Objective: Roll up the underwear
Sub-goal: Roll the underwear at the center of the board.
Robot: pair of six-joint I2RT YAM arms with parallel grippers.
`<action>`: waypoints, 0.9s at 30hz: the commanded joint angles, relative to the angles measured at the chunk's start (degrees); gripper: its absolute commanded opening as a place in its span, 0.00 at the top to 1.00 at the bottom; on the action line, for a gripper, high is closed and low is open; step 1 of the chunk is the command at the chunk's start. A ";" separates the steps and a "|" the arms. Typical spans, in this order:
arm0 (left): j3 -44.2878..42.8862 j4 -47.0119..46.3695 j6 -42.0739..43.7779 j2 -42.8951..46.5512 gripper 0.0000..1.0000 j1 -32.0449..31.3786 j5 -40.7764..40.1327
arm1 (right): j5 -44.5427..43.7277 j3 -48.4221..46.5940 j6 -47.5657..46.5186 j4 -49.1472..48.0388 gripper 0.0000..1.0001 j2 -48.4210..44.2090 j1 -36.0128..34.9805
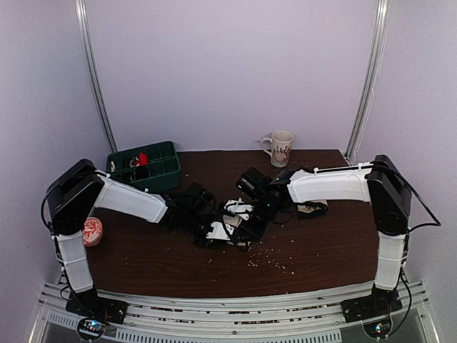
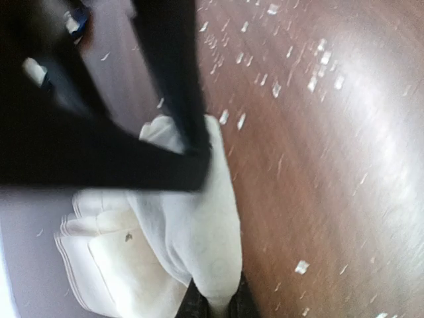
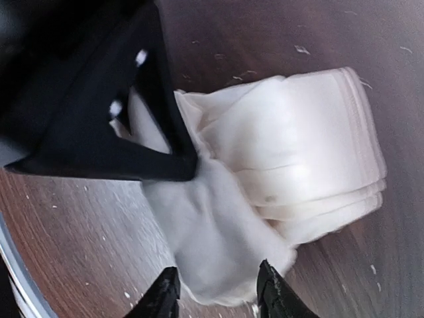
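The white underwear (image 1: 239,208) lies bunched at the middle of the brown table, with both arms meeting over it. In the left wrist view a rolled fold of the underwear (image 2: 199,232) runs down into my left gripper (image 2: 217,306), which is shut on it. In the right wrist view my right gripper (image 3: 218,298) is open, its two dark fingers standing either side of a soft lobe of the underwear (image 3: 218,232). The folded, layered part (image 3: 311,146) lies beyond. The left gripper (image 1: 213,227) and right gripper (image 1: 246,218) are nearly touching, each crossing the other's wrist view as a dark, blurred shape.
A green compartment bin (image 1: 146,166) stands at the back left and a patterned mug (image 1: 280,148) at the back centre. A red-patterned round object (image 1: 92,231) sits at the left edge. A dark patterned item (image 1: 312,209) lies under the right arm. Crumbs (image 1: 275,261) dot the front.
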State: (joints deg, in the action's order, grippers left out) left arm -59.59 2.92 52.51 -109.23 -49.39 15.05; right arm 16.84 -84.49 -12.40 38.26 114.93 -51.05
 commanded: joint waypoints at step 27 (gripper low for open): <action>-38.17 53.66 -6.44 -28.31 1.00 8.92 31.20 | -44.06 33.28 -10.93 -39.57 0.43 -20.04 -19.86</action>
State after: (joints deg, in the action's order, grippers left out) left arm -97.21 45.93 45.04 -132.11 -40.95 44.31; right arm -18.72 -48.12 -16.12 2.46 89.60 -69.45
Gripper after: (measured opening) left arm 0.076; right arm 0.552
